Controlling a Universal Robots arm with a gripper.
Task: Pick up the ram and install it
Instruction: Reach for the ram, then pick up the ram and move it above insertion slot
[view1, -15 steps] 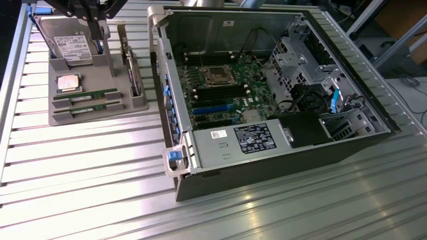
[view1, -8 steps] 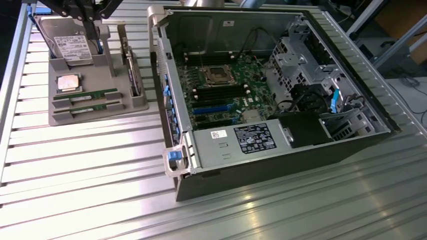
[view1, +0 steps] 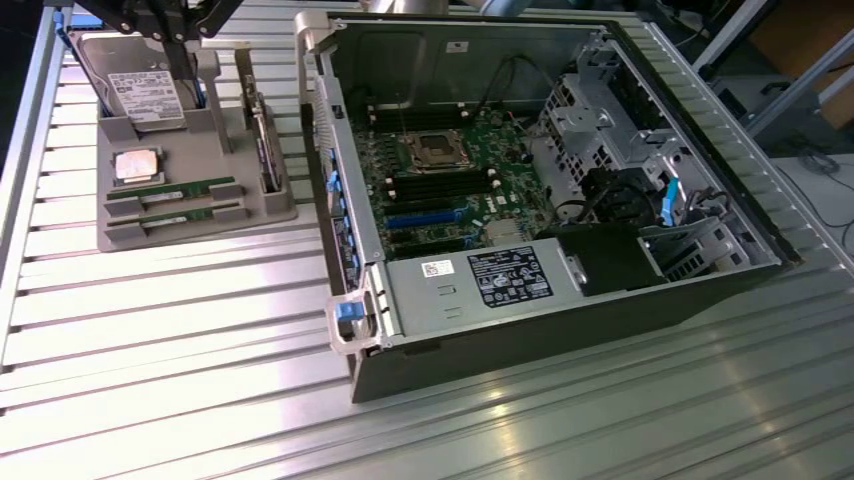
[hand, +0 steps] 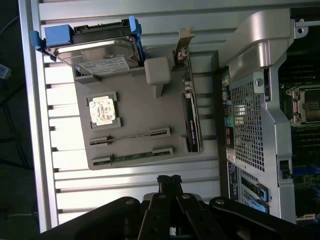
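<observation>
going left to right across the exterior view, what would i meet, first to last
ram sticks → expansion card → cpu socket → metal drive cage

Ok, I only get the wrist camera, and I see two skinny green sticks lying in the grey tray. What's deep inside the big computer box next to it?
Observer: In the exterior view, the open black metal computer case holds a green motherboard with a row of long black slots, seemingly empty.
Operator: What else is in there?
Observer: A silver power supply box with a black-and-white label, at the end nearest that camera.
Operator: And further back?
Observer: Grey metal drive bays, along the exterior view's right side.
</observation>
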